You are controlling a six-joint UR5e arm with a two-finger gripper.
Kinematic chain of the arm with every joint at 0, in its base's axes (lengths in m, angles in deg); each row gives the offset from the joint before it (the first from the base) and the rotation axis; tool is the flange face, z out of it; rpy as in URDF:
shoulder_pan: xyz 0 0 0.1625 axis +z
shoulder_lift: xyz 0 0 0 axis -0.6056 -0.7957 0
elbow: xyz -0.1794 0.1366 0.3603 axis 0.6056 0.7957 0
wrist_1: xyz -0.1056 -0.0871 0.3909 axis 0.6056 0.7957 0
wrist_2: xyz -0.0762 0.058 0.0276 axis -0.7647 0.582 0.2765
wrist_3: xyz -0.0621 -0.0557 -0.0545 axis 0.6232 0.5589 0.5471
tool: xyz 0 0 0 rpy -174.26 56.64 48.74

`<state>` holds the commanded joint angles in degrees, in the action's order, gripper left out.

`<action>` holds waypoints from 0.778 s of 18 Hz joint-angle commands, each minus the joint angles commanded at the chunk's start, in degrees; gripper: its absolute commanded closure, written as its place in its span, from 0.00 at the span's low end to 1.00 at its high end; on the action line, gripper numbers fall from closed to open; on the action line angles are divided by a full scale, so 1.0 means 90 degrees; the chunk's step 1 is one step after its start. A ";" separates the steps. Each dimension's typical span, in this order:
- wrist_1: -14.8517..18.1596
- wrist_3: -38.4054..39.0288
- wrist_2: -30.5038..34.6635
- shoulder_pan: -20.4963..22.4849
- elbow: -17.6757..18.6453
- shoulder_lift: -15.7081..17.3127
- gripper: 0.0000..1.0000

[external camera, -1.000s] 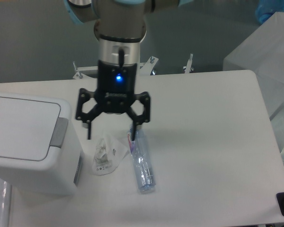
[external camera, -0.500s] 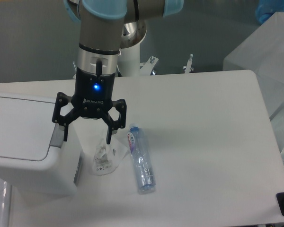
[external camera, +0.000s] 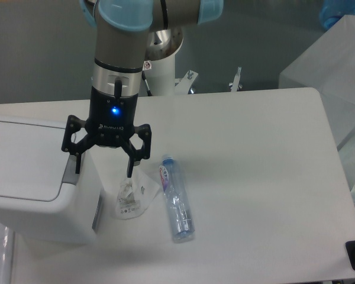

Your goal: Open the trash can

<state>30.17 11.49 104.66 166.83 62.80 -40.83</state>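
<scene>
The trash can (external camera: 29, 183) is a big white boxy bin at the left edge of the table, its flat lid down. Its grey push tab (external camera: 69, 176) sits at the lid's right edge. My gripper (external camera: 103, 172) hangs open just right of the bin's top corner, fingers pointing down. The left fingertip (external camera: 77, 170) hovers right by the grey tab; whether it touches cannot be told. Nothing is held between the fingers.
A crumpled clear plastic wrapper (external camera: 132, 195) lies beside the bin under the gripper. A clear water bottle (external camera: 176, 198) lies on its side to the right of it. The white table (external camera: 260, 177) stretches right to translucent plastic sheeting (external camera: 337, 65).
The gripper has moved left, from above the wrapper and bottle to the trash can's right edge, staying open. Wrapper and bottle have not moved.
</scene>
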 joint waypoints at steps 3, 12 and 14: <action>0.0000 -0.0010 0.0000 -0.0010 0.0000 -0.0010 0.00; -0.0068 -0.0029 0.0010 -0.0068 0.0146 -0.0019 0.00; -0.0137 -0.0020 0.0010 -0.0068 0.0205 -0.0010 0.00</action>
<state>28.94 11.31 104.75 166.21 64.64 -40.92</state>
